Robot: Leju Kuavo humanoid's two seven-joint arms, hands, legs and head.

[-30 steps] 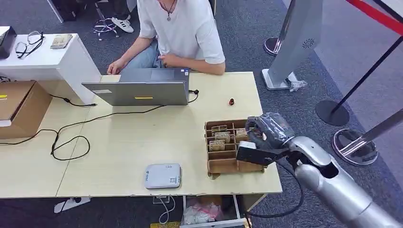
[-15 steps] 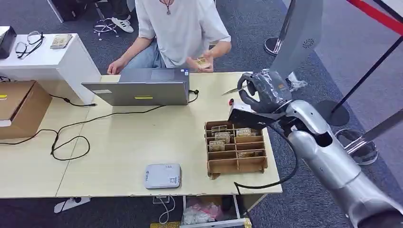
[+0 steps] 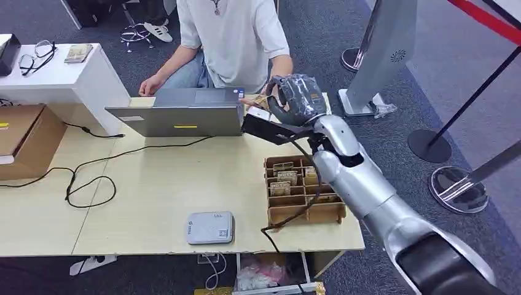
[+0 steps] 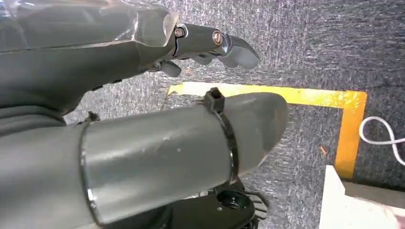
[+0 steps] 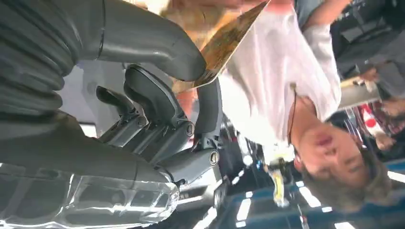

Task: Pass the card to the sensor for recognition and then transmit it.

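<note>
we see right hand (image 3: 295, 98) pinching thin tan printed card (image 5: 224, 45) in fingers (image 5: 157, 102) near person's hand (image 3: 253, 100), left hand (image 4: 143, 71) empty, fingers apart

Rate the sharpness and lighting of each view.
Head view: even light, sharp on the table, slightly soft on the right hand. Left wrist view: the left hand close and crisp, with glare on its clear cover. Right wrist view: the card fairly clear, the person behind soft, bright streaks in the background.
</note>
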